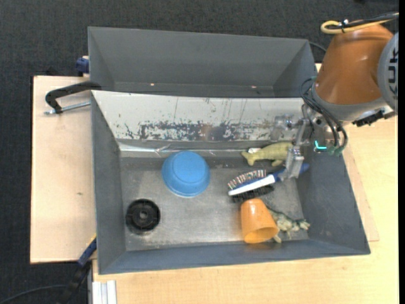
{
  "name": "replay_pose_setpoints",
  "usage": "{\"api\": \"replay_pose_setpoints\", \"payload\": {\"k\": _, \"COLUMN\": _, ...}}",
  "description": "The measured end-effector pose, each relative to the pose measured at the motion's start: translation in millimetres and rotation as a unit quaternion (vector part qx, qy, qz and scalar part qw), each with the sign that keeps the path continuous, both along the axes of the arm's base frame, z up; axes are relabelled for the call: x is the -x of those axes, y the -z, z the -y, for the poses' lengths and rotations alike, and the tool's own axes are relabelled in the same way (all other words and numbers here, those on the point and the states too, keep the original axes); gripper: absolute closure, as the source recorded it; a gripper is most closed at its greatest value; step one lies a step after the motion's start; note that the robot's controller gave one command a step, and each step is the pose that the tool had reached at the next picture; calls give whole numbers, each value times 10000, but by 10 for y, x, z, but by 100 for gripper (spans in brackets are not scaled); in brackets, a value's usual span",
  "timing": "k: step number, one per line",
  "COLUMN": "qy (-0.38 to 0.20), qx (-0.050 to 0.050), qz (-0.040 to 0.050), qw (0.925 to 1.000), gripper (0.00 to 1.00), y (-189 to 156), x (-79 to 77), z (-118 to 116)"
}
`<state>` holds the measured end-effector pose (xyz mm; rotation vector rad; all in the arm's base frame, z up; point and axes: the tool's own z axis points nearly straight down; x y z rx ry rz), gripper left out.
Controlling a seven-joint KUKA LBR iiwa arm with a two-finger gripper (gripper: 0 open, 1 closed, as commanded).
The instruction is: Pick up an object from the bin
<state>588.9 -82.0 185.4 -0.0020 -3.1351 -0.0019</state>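
My gripper [294, 162] hangs low at the bin's right side, near the back wall. Its tip is right by the blue handle end of a brush [252, 183] with dark bristles and a white back, which lies slanted on the floor. Just left of the gripper, and touching or nearly touching it, lies a pale yellow-green toy animal [271, 152] stretched along the back wall. An orange cup [256, 221] lies on its side in front of the brush. I cannot make out anything held in the gripper.
A blue bowl [185, 173] sits upside down at mid-bin. A black round lid [142, 215] lies in the front left corner. A small olive toy [292, 225] lies beside the orange cup at the front right. The arm's orange cover looms over the right rim.
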Motion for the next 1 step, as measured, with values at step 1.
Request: {"api": "replay_pose_setpoints", "payload": {"k": 1, "qy": -2477, "qx": -8, "qz": 73, "qw": 9688, "gripper": 0, "y": 1037, "x": 118, "z": -828}}
